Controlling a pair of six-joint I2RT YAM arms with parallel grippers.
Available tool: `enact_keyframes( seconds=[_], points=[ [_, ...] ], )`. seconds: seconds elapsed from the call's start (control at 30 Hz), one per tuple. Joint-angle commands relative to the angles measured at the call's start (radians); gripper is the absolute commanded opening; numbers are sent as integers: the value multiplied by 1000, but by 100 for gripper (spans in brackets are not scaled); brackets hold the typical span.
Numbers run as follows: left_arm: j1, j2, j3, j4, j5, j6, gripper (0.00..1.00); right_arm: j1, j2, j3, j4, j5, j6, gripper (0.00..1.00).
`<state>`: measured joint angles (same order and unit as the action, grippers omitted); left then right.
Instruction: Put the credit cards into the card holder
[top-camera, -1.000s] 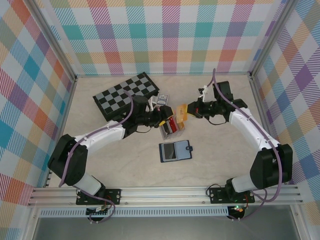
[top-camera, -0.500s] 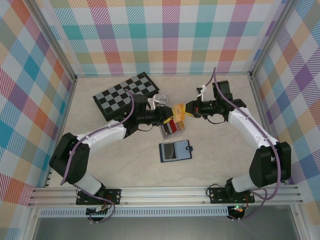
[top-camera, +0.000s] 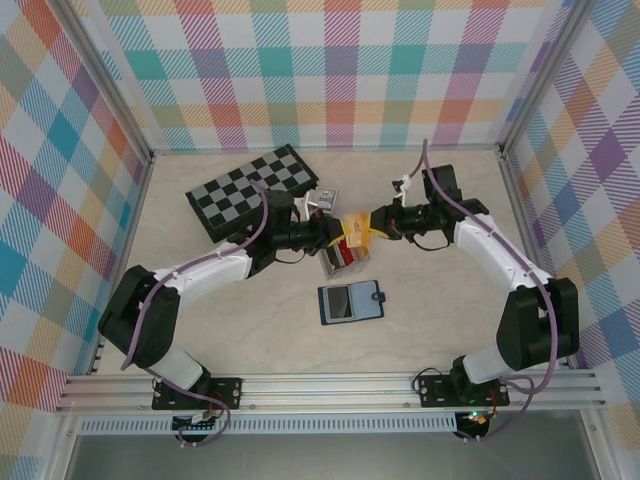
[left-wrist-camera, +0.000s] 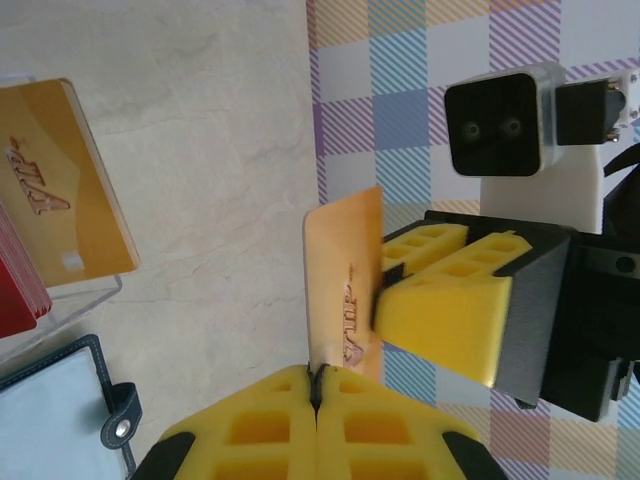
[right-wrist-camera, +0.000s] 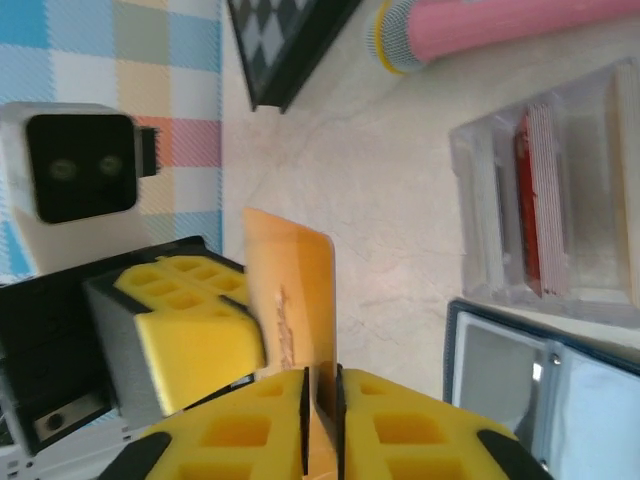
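Observation:
An orange credit card (top-camera: 356, 226) hangs in the air between both grippers, above the clear box. My left gripper (top-camera: 346, 230) (left-wrist-camera: 317, 375) is shut on one edge of the card (left-wrist-camera: 345, 270). My right gripper (top-camera: 369, 224) (right-wrist-camera: 322, 372) has its jaws slightly parted, with the card's (right-wrist-camera: 295, 290) other edge still between them. More credit cards, an orange one (left-wrist-camera: 65, 180) and red ones (right-wrist-camera: 535, 200), stand in the clear box (top-camera: 340, 258). The navy card holder (top-camera: 350, 302) (right-wrist-camera: 540, 380) lies open and flat just in front of the box.
A folded chessboard (top-camera: 252, 190) lies at the back left, with a pack of playing cards (top-camera: 325, 198) beside it. A pink cylinder (right-wrist-camera: 500, 25) lies near the box. Checked walls close in the back and both sides.
My left gripper moved right to the orange card and shut on its edge. My right gripper, which held the card, has loosened its jaws.

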<state>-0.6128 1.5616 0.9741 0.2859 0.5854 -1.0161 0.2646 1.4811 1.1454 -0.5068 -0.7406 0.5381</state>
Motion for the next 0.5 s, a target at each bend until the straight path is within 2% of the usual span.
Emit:
enact_keyframes(
  seconds=[0.0,0.17,0.33,0.47],
  points=[
    [-8,-51,-31,-104,-58,49,0,0,4,-34,-127,137,-83,32],
    [-77,-86,-93,-250,-187,112,0,47,16,-131,-205,342,-153,52],
    [-176,-62,-173,-251,-282,97,0,111,20,-216,-191,459,-146,59],
    [-245,-26,-210,-240,-358,68,0,147,39,-248,-155,461,-148,62]
  ],
)
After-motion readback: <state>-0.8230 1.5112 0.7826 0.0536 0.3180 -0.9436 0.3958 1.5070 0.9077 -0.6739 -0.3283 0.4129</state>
